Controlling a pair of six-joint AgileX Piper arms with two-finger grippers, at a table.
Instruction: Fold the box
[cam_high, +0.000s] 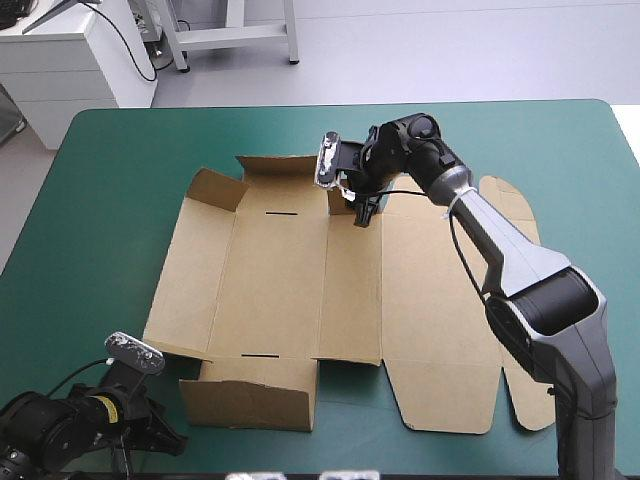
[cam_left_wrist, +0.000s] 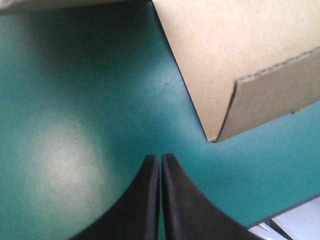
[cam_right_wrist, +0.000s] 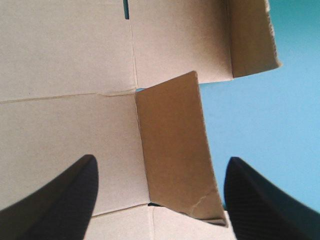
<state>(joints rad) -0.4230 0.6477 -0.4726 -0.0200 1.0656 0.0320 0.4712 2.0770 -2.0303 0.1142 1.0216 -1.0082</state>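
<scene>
Teal-green cover lies over the whole table (cam_high: 100, 170), smooth and without folds, with a soft patch of reflected light in the left wrist view. Beyond the far edge there is a pale grey floor (cam_high: 450, 50), a white cabinet (cam_high: 70, 60) at the far left and the legs of a metal frame (cam_high: 235, 35).

The box (cam_high: 280, 290) lies in the middle of the table, mostly flat. Its long panels run from the far side to the near side. The far-left flaps are raised, and a near flap (cam_high: 250, 395) stands up at the near side.

The right gripper (cam_high: 362, 212) is at the far edge of the box, pointing down on the board. In its own view the black fingers stand wide apart (cam_right_wrist: 161, 159), and a small flap (cam_right_wrist: 172, 145) rises upright between them. I cannot tell whether a finger touches it.

The left gripper (cam_high: 165, 435) is low near the near-left corner of the table, beside the near flap but apart from it. Its fingers are pressed together into one point (cam_left_wrist: 160, 157) and hold nothing. The corner of this flap (cam_left_wrist: 270, 100) is just ahead of them, over bare cover.
</scene>
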